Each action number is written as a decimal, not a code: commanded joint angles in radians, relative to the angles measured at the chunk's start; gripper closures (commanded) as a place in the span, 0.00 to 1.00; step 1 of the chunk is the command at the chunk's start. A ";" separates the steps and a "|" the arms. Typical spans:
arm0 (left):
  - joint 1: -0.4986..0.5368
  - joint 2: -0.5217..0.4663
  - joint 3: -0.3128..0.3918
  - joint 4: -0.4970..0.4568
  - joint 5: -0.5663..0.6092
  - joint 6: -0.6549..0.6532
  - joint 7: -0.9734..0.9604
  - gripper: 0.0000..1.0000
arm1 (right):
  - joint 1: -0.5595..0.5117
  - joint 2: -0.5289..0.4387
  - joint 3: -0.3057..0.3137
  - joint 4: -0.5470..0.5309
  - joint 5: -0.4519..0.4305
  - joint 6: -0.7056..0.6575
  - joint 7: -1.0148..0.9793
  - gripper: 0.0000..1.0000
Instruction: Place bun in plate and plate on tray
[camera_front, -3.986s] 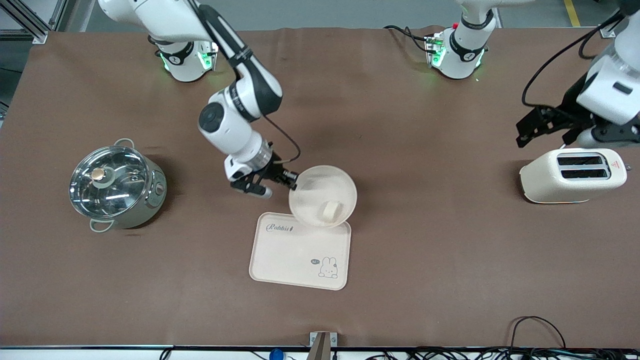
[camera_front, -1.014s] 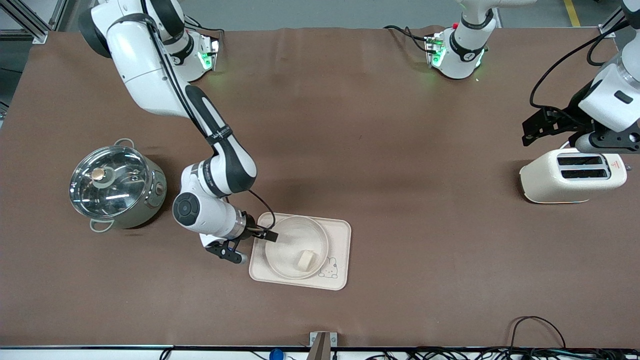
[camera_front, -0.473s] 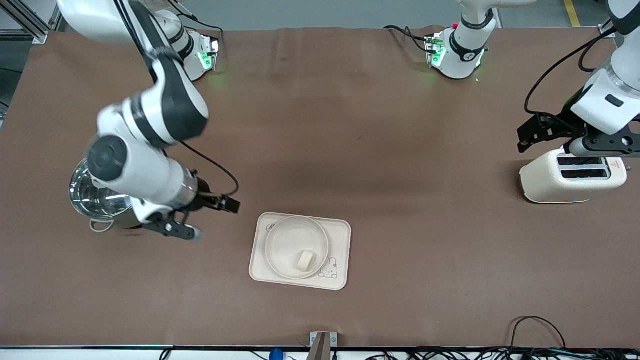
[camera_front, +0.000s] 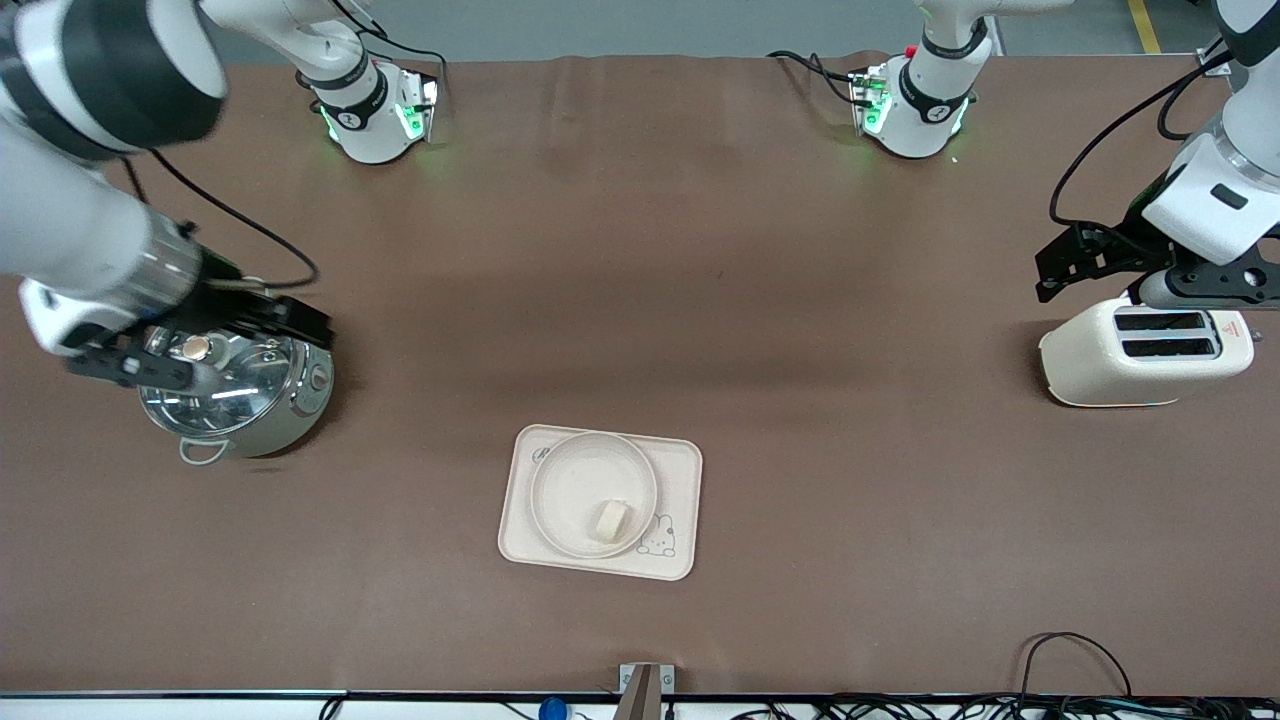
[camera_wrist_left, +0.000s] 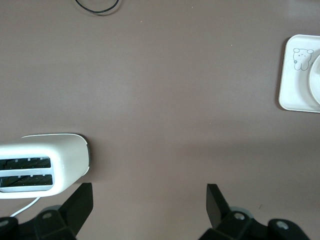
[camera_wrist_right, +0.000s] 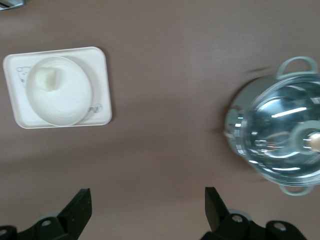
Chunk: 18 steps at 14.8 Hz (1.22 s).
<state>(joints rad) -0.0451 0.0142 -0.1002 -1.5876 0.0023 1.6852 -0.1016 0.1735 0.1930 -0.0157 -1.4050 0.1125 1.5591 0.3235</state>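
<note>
The cream tray (camera_front: 678, 466) with the rabbit drawing lies near the table's middle, toward the front camera. The round plate (camera_front: 574, 478) rests on it, and the small pale bun (camera_front: 611, 519) lies in the plate. The right wrist view shows the same tray (camera_wrist_right: 101, 101), plate (camera_wrist_right: 67, 102) and bun (camera_wrist_right: 47, 78). My right gripper (camera_front: 214, 346) hangs open and empty over the steel pot, well away from the tray. My left gripper (camera_front: 1122, 274) waits open and empty over the toaster. An end of the tray (camera_wrist_left: 295, 85) shows in the left wrist view.
A lidded steel pot (camera_front: 232, 385) stands toward the right arm's end of the table. A cream toaster (camera_front: 1140, 352) stands toward the left arm's end. Cables run along the table edge nearest the front camera.
My right arm has let go of the plate's rim, then lifted and swung from the tray to above the pot. Plate and bun stay on the tray. The left arm barely shifted.
</note>
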 joint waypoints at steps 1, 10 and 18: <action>0.005 -0.025 0.004 -0.023 -0.005 0.011 0.020 0.00 | -0.066 -0.144 0.017 -0.165 -0.043 0.021 -0.096 0.00; 0.005 -0.019 0.005 -0.008 -0.004 0.011 0.042 0.00 | -0.278 -0.236 0.020 -0.212 -0.085 -0.019 -0.374 0.00; 0.004 -0.016 0.005 0.003 -0.001 0.011 0.037 0.00 | -0.273 -0.231 0.026 -0.161 -0.108 -0.043 -0.367 0.00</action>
<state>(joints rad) -0.0430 0.0121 -0.0977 -1.5858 0.0023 1.6908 -0.0793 -0.0907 -0.0207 -0.0038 -1.5734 0.0254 1.5340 -0.0972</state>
